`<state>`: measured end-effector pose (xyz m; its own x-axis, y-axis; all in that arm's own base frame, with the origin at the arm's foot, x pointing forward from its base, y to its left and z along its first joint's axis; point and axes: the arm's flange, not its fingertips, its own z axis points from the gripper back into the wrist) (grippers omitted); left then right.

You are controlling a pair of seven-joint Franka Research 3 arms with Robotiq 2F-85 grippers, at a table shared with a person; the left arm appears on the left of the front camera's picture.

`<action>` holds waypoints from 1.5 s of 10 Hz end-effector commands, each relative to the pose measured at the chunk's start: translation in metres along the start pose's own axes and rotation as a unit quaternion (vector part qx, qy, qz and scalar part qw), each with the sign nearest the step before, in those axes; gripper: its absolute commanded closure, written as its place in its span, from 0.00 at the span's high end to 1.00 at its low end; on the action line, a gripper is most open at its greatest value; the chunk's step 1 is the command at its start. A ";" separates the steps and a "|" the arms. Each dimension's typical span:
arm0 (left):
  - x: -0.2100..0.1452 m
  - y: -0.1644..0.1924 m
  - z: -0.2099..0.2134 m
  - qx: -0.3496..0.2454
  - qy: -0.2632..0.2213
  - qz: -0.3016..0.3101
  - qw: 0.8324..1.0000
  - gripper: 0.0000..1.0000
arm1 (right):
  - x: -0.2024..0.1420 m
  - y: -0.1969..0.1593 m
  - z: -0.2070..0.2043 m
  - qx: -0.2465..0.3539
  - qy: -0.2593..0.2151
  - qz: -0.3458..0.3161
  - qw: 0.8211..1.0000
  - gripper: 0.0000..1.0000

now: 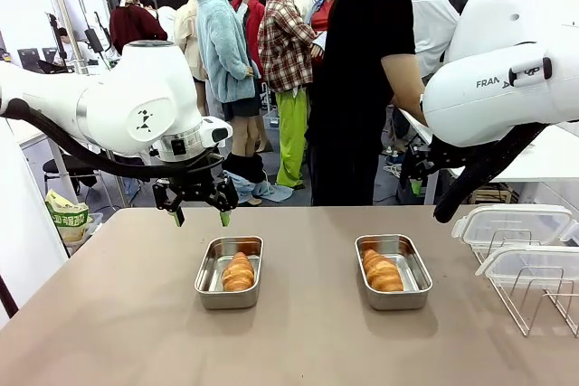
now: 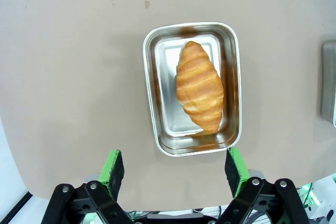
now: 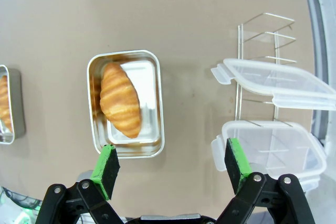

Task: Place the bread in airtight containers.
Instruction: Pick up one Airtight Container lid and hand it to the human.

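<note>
Your left gripper hangs wide open and empty, at 11 o'clock of a rectangular stainless-steel tub holding a golden-brown ridged croissant. Your right gripper is spread wide too, gripping nothing. In its wrist view the second croissant lies in the second tub, with translucent white plastic lids on a wire rack at the tub's 3 o'clock.

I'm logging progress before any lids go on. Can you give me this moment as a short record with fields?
left container: left croissant inside, no lid
right container: right croissant inside, no lid
lids: two, on the wire rack, robot's right
left hand: open, empty, hovering near left container
right hand: open, empty, above the table
</note>
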<state>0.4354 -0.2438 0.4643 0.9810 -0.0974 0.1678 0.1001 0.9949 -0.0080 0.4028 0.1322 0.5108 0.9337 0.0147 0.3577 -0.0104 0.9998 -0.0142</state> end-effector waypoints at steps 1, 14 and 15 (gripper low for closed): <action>0.000 0.000 0.000 0.000 0.000 0.002 1.000 1.00 | 0.000 0.001 0.000 -0.001 -0.002 -0.005 1.000 1.00; 0.000 0.000 0.000 0.000 0.000 0.002 1.000 1.00 | -0.015 -0.103 0.037 -0.018 0.067 0.619 0.783 1.00; 0.000 0.000 0.000 0.000 0.000 0.002 1.000 1.00 | -0.018 -0.112 0.030 -0.020 0.053 0.657 0.752 1.00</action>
<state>0.4353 -0.2440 0.4639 0.9811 -0.0980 0.1671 0.1006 0.9949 -0.0074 0.3760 0.0325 0.5437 0.2858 0.9547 -0.0832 -0.9444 0.2659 -0.1932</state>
